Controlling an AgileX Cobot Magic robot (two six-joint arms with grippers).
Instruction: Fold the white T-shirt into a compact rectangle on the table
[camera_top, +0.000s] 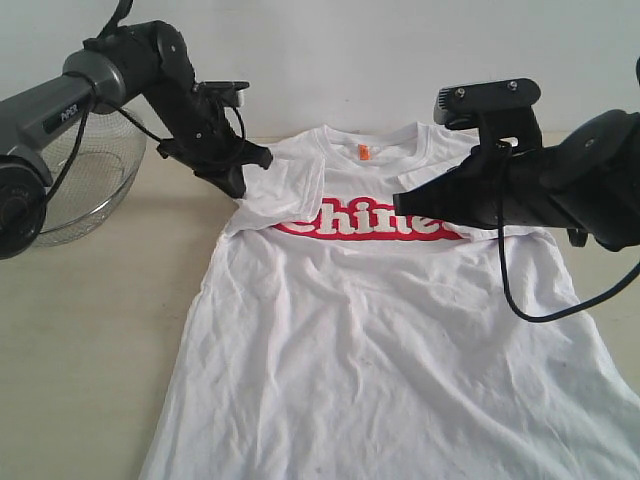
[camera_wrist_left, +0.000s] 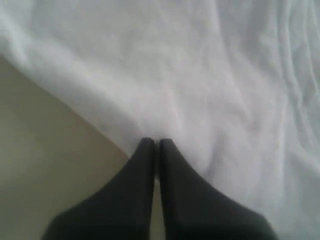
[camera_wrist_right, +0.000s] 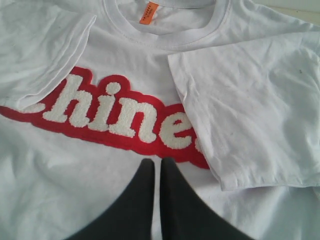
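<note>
The white T-shirt (camera_top: 380, 340) lies chest up on the table (camera_top: 90, 330), its red-and-white lettering (camera_top: 350, 225) and orange neck tag (camera_top: 363, 152) showing. Both sleeves are folded inward over the chest (camera_wrist_right: 40, 50) (camera_wrist_right: 250, 110). My left gripper (camera_top: 262, 157) is shut, its tips at the folded edge by the shirt's left shoulder (camera_wrist_left: 210, 75), where cloth meets bare table (camera_wrist_left: 45, 140); I see no cloth pinched between them (camera_wrist_left: 156, 143). My right gripper (camera_top: 398, 203) is shut and hovers over the chest just below the lettering (camera_wrist_right: 115, 110), holding nothing (camera_wrist_right: 157, 161).
A see-through mesh bowl (camera_top: 85, 180) stands at the back left, under the left arm. A black cable (camera_top: 540, 300) loops down from the right arm over the shirt's right side. A white wall runs behind the table.
</note>
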